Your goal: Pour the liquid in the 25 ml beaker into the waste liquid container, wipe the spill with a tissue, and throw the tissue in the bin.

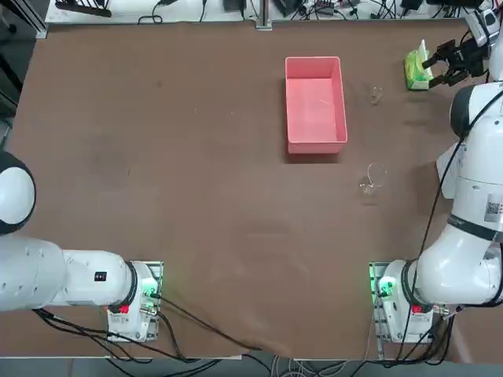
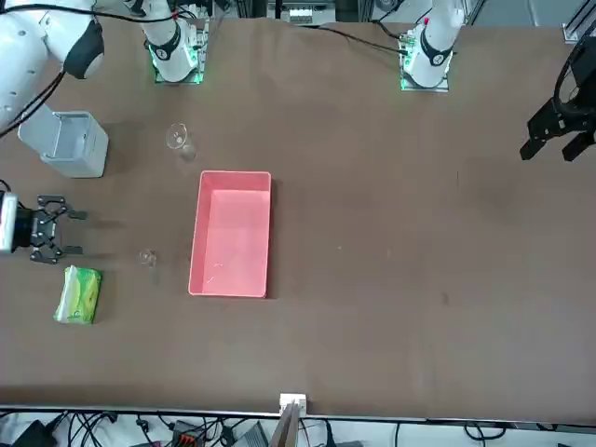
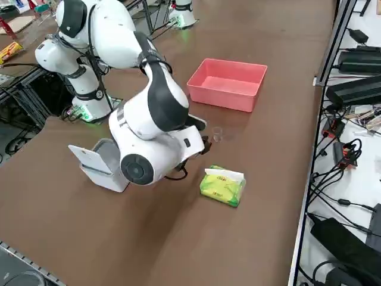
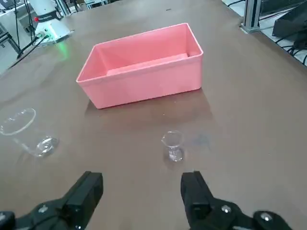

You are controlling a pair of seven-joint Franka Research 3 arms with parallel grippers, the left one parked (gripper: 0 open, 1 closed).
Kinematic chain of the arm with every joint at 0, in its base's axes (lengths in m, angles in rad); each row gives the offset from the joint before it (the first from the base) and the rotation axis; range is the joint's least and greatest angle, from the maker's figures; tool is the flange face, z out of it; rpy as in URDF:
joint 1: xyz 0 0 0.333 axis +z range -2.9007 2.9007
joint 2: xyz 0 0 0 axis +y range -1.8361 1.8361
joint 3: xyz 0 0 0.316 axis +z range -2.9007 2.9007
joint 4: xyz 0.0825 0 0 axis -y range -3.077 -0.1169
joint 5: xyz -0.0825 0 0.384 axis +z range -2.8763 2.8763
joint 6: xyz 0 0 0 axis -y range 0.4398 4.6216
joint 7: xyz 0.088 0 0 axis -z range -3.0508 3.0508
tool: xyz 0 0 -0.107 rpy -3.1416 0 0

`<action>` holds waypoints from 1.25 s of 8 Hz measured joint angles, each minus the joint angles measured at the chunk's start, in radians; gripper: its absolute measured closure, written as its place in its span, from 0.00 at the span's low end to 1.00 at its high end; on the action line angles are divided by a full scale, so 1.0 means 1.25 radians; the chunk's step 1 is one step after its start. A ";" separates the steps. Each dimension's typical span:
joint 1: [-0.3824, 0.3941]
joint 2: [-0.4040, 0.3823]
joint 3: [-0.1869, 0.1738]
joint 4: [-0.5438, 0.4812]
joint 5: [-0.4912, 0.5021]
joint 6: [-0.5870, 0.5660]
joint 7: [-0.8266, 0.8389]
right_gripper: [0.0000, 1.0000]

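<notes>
The 25 ml beaker (image 4: 172, 146) is tiny, clear and upright on the brown table, just ahead of my right gripper (image 4: 141, 184), which hangs open with nothing between its fingers. Beyond it lies the waste liquid container (image 4: 141, 64), a shallow pink tray. From overhead, the right gripper (image 1: 435, 69) is at the far right edge, beside a green tissue pack (image 1: 416, 71), and the small beaker (image 1: 376, 95) stands between it and the pink tray (image 1: 315, 137). A white tissue (image 3: 223, 173) sticks out of the pack. The pale grey bin (image 2: 70, 142), lid open, sits nearer the arm's base.
A larger clear glass beaker (image 1: 372, 179) stands on the table between the tray and the right arm's base. The table's far edge and cables run close behind the tissue pack (image 3: 223, 186). The parked left arm (image 1: 47, 275) is at the near left.
</notes>
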 joint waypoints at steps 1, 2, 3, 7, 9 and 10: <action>0.000 0.000 -0.006 0.008 0.000 -0.010 0.012 0.00; 0.000 0.001 -0.006 0.008 -0.001 -0.013 0.017 0.00; 0.000 0.002 -0.006 0.010 -0.001 -0.017 0.021 0.00; 0.007 -0.004 0.000 0.042 -0.015 -0.019 0.100 0.00; -0.016 -0.070 0.118 0.049 -0.138 0.074 0.180 0.00; -0.061 -0.118 0.243 0.049 -0.242 0.141 0.234 0.00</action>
